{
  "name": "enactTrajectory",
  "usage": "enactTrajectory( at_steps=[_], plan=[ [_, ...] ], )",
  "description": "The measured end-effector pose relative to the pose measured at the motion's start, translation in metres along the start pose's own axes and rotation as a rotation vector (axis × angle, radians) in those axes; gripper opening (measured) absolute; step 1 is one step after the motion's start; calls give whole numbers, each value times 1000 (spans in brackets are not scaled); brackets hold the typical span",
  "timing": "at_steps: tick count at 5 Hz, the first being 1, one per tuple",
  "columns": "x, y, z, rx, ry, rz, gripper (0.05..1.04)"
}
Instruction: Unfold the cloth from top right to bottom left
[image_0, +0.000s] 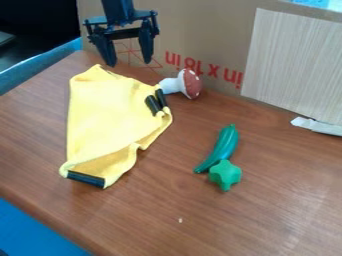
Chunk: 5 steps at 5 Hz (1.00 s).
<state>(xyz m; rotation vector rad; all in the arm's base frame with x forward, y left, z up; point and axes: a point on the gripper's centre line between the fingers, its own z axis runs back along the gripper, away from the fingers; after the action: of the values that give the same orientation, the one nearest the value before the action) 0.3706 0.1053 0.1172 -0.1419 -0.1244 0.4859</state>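
Brown wood-grain table (267, 215), blue surface (33, 230) past its near left edge. Near to far:

- 1 small pale speck (180, 220) on the table.
- 3 black strips on the cloth. 1 at its near end (85, 179), 2 side by side at its right corner (153, 105).
- 1 green star-shaped piece (225, 174), touching the near end of 1 long green toy vegetable (224, 145). Both right of the cloth, well apart from it.
- 1 yellow cloth (107, 115), left half of the view, flat on the table for most of its length. Near end folded over on itself, right edge wavy, far end coming to a corner.
- 1 white strip (317, 126) at the right edge, by the foot of the panel.
- 1 toy mushroom (190, 84) on its side, brown-red cap pointing right, white stem toward the 2 paired strips. Can't tell if it touches them.
- 1 gripper (129, 63), top left, hanging by the cloth's far corner. Two fingers spread wide, nothing between them.
- Behind: 1 cardboard sheet (207, 30) with red print, 1 pale wood-grain panel (294, 60) in front of it at right.
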Motion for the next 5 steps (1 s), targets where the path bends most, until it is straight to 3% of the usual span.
enactTrajectory(
  at_steps=[1, 2, 5],
  plan=[
    [-3, 3, -15, 7, 43, 10, 1001],
    [-3, 7, -16, 23, 47, 35, 1001],
    [-6, -5, -53, 105, -82, 158, 1001]
  ],
)
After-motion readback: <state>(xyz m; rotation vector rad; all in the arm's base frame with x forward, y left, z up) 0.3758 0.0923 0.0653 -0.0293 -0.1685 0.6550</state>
